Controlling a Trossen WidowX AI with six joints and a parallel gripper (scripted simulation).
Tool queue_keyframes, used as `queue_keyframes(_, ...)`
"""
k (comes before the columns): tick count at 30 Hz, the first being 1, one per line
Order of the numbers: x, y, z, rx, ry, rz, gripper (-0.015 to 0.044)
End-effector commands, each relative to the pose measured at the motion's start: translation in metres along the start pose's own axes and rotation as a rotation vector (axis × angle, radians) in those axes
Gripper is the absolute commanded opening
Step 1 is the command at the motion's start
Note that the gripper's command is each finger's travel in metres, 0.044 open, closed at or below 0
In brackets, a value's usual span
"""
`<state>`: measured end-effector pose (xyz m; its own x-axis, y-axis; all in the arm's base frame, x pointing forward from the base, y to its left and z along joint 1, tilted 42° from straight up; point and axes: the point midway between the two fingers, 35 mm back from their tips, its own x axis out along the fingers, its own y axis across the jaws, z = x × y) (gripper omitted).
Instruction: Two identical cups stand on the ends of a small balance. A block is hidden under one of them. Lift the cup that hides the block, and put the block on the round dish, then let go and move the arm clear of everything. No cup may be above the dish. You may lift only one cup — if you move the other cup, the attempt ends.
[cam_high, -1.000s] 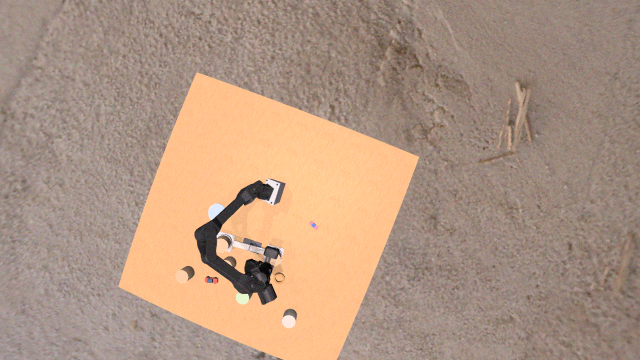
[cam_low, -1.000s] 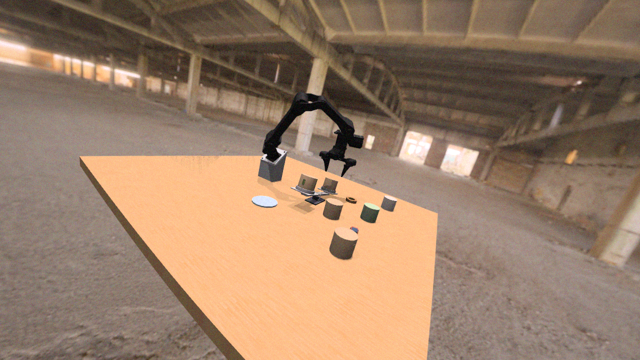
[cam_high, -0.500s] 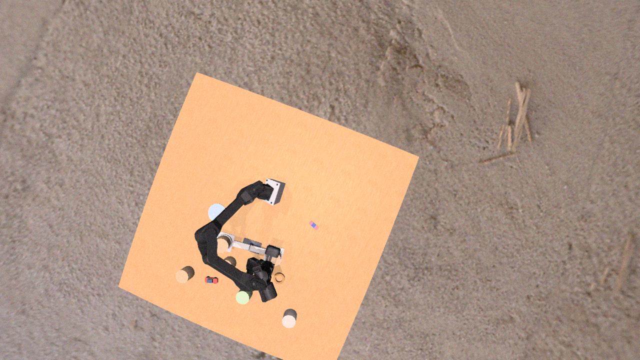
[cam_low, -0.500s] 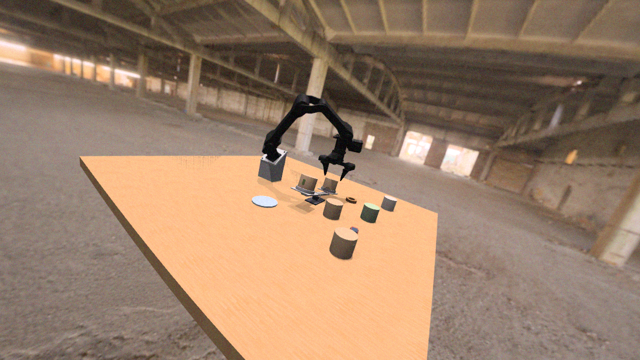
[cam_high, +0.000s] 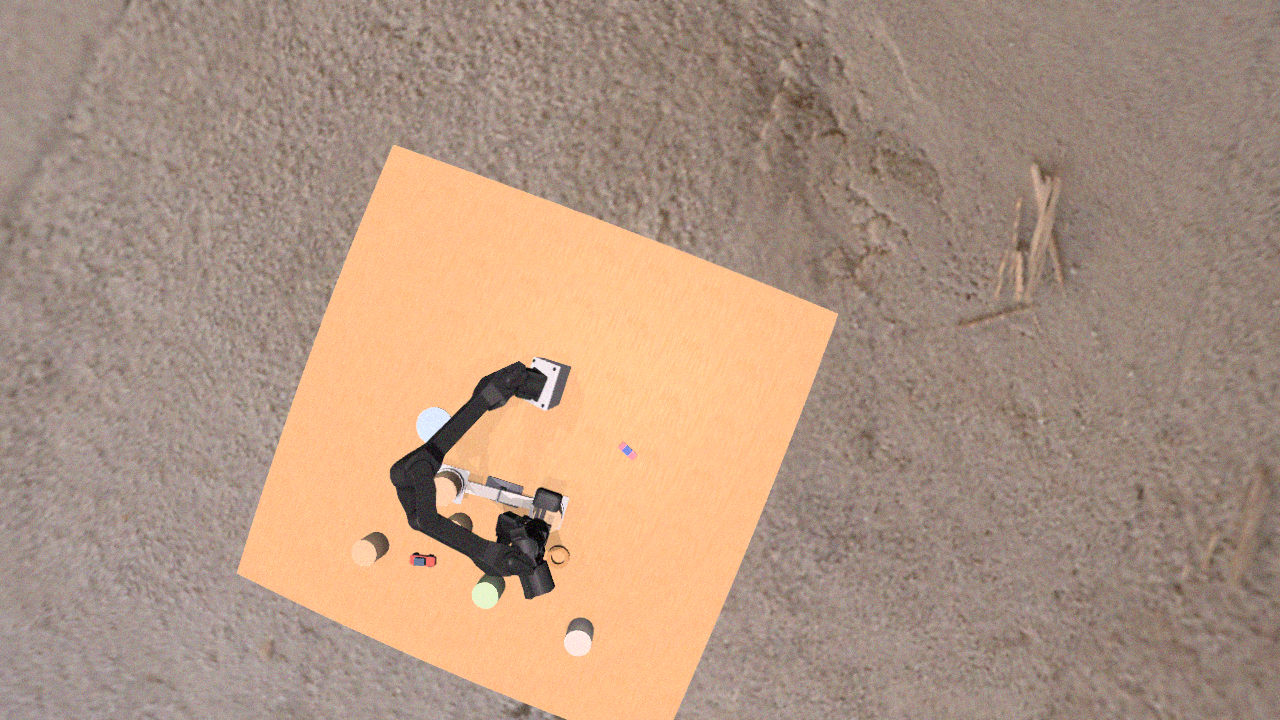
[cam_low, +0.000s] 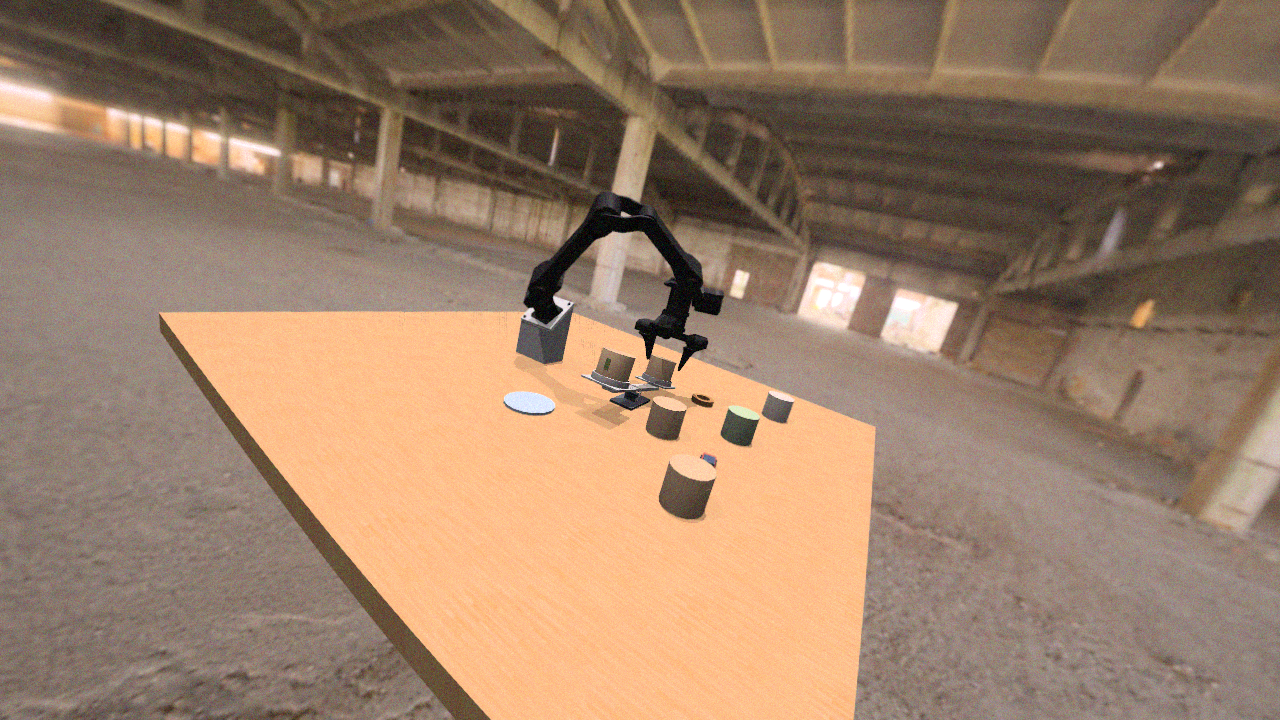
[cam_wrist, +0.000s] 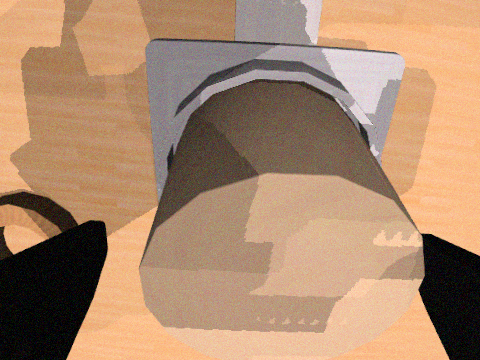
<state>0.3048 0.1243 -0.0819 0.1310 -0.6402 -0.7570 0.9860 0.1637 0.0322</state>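
My gripper (cam_low: 666, 363) (cam_wrist: 263, 243) is open and empty, pointing down at the cup on the balance end farther from the dish. That tan cup (cam_low: 661, 368) (cam_wrist: 280, 125) stands upright and shows between the fingertips in the wrist view; the arm largely hides it in the top view. The other tan cup (cam_high: 444, 489) (cam_low: 617, 368) stands on the opposite end, with a small dark green mark on its side in the exterior view. The balance (cam_high: 483, 490) (cam_low: 629, 401) (cam_wrist: 165, 65) has a pale beam and dark base. The round light-blue dish (cam_high: 431, 422) (cam_low: 529, 402) is bare. No block shows under either cup.
A brown ring (cam_low: 702, 403) (cam_wrist: 30, 198) lies close to the gripper. Tan cylinders (cam_high: 364, 551) (cam_low: 665, 420), a green one (cam_high: 486, 593) (cam_low: 739, 427) and a pale one (cam_high: 578, 641) (cam_low: 777, 408) stand around. A toy car (cam_high: 422, 560) and a pink-blue piece (cam_high: 627, 450) lie on the table.
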Motion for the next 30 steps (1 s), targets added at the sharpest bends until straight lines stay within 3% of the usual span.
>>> queue_keyframes(1,0.011,-0.003,0.001,-0.012,-0.012,-0.010,0.0440)
queue_keyframes(14,0.029,-0.005,0.002,-0.012,-0.014,-0.010,0.0440)
queue_keyframes(30,0.029,-0.005,0.002,-0.012,-0.014,-0.010,0.0333)
